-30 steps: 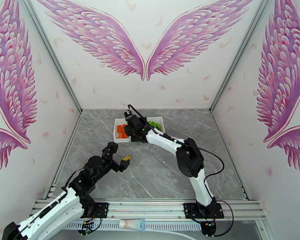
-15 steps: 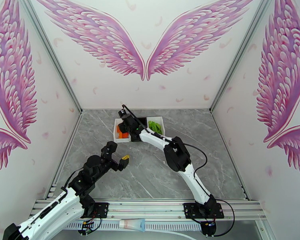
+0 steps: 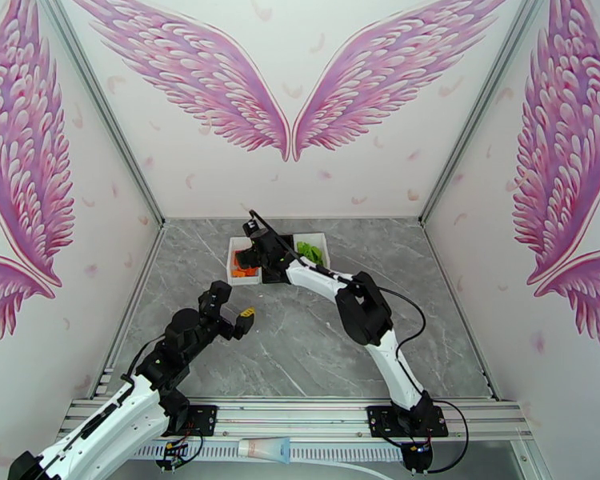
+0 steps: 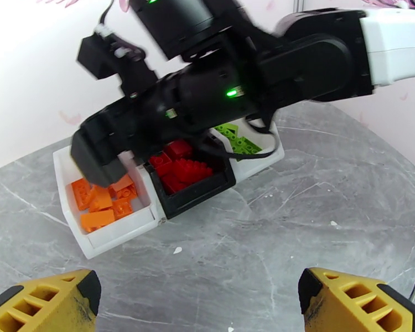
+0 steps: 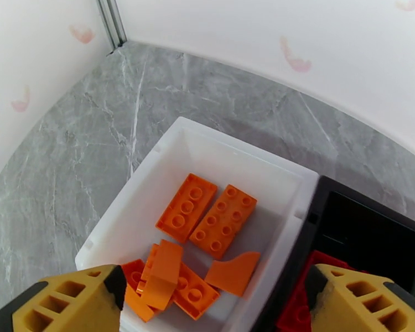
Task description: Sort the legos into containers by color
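Orange bricks: the orange bricks [image 5: 207, 228] lie loose in a heap in the left white tray [image 5: 252, 172], some flat and studs up, some tipped on edge.
Right claw: your right claw [image 5: 216, 297] hangs directly over that tray with its fingers spread wide and nothing between them.
What changed: a second ago this claw was pinched nearly shut over the trays. Since then it has slid over the orange end and sprung open. I judge it has just let an orange brick fall onto the pile, though I cannot tell you which piece.
Red bricks: the red bricks [image 4: 182, 170] sit in the black tray [image 5: 373, 233], the middle one of the row.
Green bricks: the green bricks [image 4: 238, 140] are in the right white tray [image 4: 263, 159], partly hidden behind the right arm.
Left claw: your left claw [image 4: 207, 300] is wide open and holds nothing. It waits above the grey table [image 3: 316, 346], nearer you than the trays, about where it was a second ago.
Meaning for the task: every brick you can see is in a tray of its own colour, so the sorting looks close to finished.
Next: lift the right claw straight up so it does not catch the tray wall.
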Tool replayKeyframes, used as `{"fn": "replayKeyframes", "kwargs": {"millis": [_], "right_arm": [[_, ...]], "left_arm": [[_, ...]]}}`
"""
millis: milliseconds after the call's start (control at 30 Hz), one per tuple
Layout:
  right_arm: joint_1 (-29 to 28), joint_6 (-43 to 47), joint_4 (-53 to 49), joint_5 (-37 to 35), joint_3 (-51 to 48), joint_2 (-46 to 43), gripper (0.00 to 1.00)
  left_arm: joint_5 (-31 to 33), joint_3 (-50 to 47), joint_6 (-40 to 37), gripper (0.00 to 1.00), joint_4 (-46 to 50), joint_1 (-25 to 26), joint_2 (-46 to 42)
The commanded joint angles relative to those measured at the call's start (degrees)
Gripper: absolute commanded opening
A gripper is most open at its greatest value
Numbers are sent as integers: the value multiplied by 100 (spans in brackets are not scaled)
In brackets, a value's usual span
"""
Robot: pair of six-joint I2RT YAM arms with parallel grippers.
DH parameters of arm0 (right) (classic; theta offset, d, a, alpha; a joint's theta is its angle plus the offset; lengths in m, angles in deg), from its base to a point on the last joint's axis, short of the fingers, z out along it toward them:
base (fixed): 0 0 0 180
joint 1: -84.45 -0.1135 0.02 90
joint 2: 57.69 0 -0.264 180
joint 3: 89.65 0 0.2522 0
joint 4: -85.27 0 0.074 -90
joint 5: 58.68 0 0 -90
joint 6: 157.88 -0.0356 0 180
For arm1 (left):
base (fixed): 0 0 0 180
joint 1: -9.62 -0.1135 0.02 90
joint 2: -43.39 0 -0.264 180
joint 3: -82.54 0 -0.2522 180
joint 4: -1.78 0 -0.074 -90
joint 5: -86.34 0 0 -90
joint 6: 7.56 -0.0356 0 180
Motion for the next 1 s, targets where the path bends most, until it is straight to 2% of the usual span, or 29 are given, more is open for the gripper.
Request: {"fn": "replayKeyframes", "kwargs": {"millis": [0,233,367,533,733,867,967], "right_arm": [[166,14,748,-353,-978,-1074,96],[644,384,1102,-1072,-3417,-3022,100],[1312,428,1039,-1175,-4647,-4109,100],[2178,549,1159,-1162,-5684,-4956,100],[2881,694,1739,-1039,-6402,-5125,100],[3084,914,3080,-1005,-7070,-4882,100],[3235,944,3706,-1068,-7262,-4493,100]], "left_arm": [[200,-79,-126,99,-237,-218,-34],[436,-143,-713,99,-564,-1009,292],[415,-244,-835,99,-1053,-1479,707],[316,-327,-805,99,-1622,-2044,1348],[305,-495,-765,99,-2377,-2505,1961],[522,-556,-721,99,-2944,-2662,2440],[640,-464,-597,99,-3312,-2791,2798]]}}
